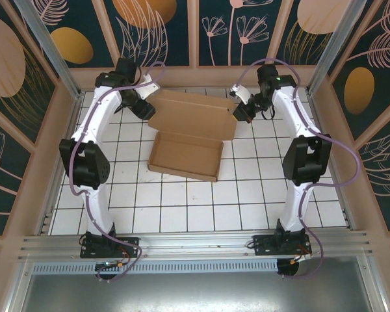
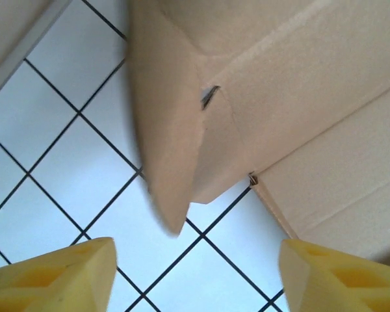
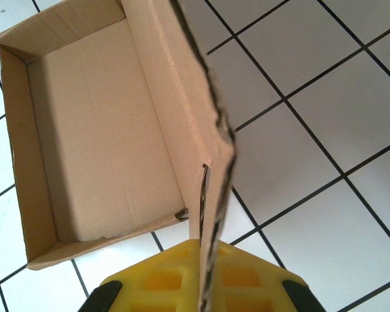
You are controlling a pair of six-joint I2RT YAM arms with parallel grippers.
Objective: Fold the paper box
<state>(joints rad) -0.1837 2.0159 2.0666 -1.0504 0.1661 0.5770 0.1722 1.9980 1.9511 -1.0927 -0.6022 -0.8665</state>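
Paper box (image 1: 185, 156) sits in the far middle of the tiled table (image 1: 182, 214), and it is half made. The tray (image 3: 97, 130) has its walls up (base flat on the tiles), while the lid (image 1: 194, 116) leans open behind it, toward the back wall.

Closing the lid looks like the step in hand, with its side flaps being readied first. On the right, the right gripper (image 1: 242, 112) is pinched tight on the lid's cardboard edge, the sheet running straight between its yellow fingers (image 3: 149, 283) in the wrist view. On the left, the left gripper (image 2: 195, 276) is spread wide with nothing between the pads, and the lid's side flap (image 2: 175, 130) hangs just ahead of it, apart from both.

Next move, I reckon: the left fingers must come in around that flap and bend it inward, so both sides can tuck into the tray as the lid drops.

Both arms reach far forward, elbows bowed outward, wrists turned in toward the paper box from either side.
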